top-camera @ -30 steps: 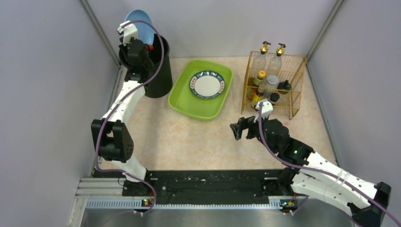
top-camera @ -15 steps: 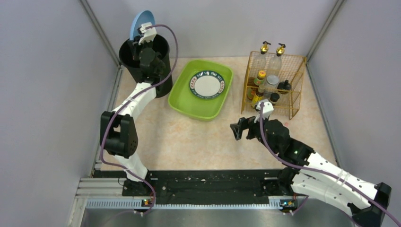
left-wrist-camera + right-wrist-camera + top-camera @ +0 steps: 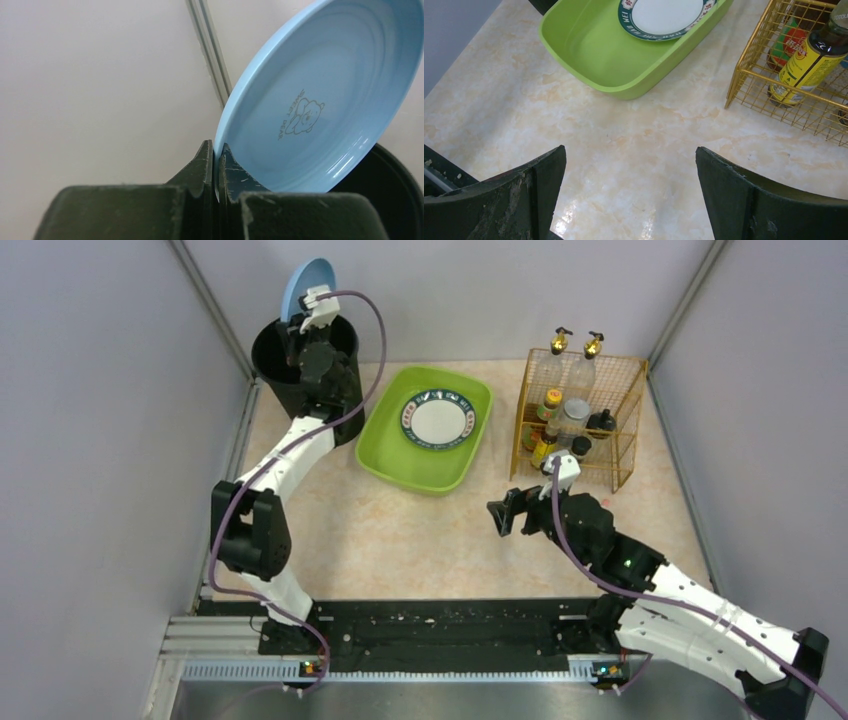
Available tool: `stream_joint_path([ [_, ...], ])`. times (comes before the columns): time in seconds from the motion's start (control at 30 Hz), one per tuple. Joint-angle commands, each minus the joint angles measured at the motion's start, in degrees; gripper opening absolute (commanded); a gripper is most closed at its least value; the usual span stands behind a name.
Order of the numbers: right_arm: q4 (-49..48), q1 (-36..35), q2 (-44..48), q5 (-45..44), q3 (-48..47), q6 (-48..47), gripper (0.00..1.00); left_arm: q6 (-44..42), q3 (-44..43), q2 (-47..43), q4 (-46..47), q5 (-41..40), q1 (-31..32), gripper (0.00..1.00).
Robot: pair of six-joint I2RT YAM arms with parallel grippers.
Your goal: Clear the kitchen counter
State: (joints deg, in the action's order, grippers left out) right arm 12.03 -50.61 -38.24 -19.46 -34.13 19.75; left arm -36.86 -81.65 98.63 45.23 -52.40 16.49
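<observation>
The kitchen counter is a pale beige marbled top; it also shows in the right wrist view. My left gripper is shut on the rim of a light blue plate, held on edge, tilted, above a black bin. The plate shows behind the left wrist in the top view. My right gripper is open and empty, well above the bare counter, right of centre. A green tray holds a white plate with a dark patterned rim.
A gold wire rack with several bottles stands at the back right, also in the right wrist view. The black bin's rim lies under the blue plate. A black rail strip runs along the near edge. Grey walls close in on three sides.
The left arm has swung the blue plate a little to the right over the bin and turned it more on edge. The right arm has not moved.
</observation>
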Motion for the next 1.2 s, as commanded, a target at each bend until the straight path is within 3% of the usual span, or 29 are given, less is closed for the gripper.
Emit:
stream_joint_path([
  [0.0,-0.4,-0.6,1.1,-0.3,-0.5,0.5,0.99,6.4,-4.1,-8.2,-2.2,0.8,1.4,0.00],
  [0.2,1.1,-0.6,1.6,-0.9,-1.6,0.0,0.99,15.0,-5.5,-13.8,-11.7,3.3,2.9,0.00],
  [0.47,4.4,-0.5,3.9,-3.1,-3.3,-0.9,0.99,38.6,-6.3,-21.8,-28.9,12.3,3.2,0.00],
  [0.73,7.5,-0.6,5.9,-4.4,-5.6,-1.0,0.99,55.7,-6.3,-24.9,-42.4,24.2,3.2,0.00],
  [0.93,8.7,-0.5,7.9,-5.3,-6.1,-0.4,0.99,65.1,-5.3,-23.8,-49.5,32.7,3.3,0.00],
  [1.17,9.0,-0.6,8.2,-4.8,-6.1,0.3,0.99,73.7,0.4,-20.6,-50.4,40.9,3.3,0.00],
])
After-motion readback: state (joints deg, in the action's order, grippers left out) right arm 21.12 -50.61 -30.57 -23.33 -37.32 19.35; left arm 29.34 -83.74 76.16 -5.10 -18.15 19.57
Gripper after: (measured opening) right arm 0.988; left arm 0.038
